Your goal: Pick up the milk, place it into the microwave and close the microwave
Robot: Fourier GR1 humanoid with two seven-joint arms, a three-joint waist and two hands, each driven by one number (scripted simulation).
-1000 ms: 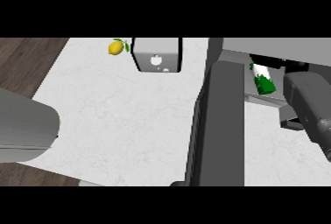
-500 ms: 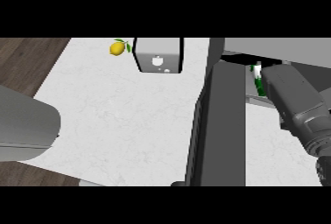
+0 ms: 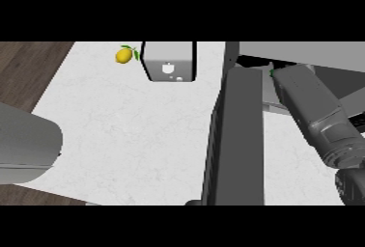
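The bench (image 3: 135, 130) lies bare across its wide middle, from the near edge up to the far strip, so a robot hand could pass freely there. At the far edge a lemon (image 3: 125, 55) sits just left of a grey box (image 3: 170, 60); the two nearly touch, leaving little gap between them. The open microwave door (image 3: 235, 140) stands edge-on as a long dark wall running near to far, parting the bare bench from the right side. Right of it, the right forearm (image 3: 314, 111) fills the microwave (image 3: 299, 50) opening. The left forearm (image 3: 25, 144) blocks the near-left corner.
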